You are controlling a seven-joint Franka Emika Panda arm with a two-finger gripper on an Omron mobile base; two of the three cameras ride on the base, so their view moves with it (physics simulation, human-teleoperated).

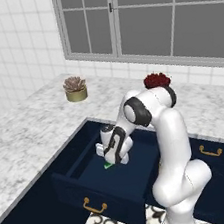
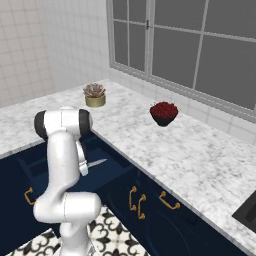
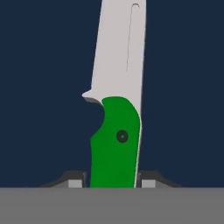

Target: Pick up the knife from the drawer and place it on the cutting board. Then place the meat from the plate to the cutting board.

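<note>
While the gripper (image 3: pixel 112 181) is lowered into the open drawer (image 1: pixel 96 179), the knife (image 3: pixel 116 109) lies flat on the drawer floor, blade pointing away from the hand. In the hand view the two fingertips (image 3: pixel 75 180) stand one on each side of the green handle, close against its edges near the butt end. Whether they are pressing on the handle or merely bracketing it cannot be told from these pictures.

Handling, as a judgement:
- The knife looks small, stiff and light; it should not flex or sag when raised.
- The handle is the correct place to take hold. It is the thicker part, and its sides give the pads two opposed faces.
- The blade is thin, smooth and tapered; a grip there would likely slip or twist.
- A hold near the butt leaves most of the length forward of the fingers, so the blade may droop or pivot if the squeeze is weak. A hold nearer the rivet would balance better.

In the right base view the pale blade shows beside the arm, inside the drawer.
</note>
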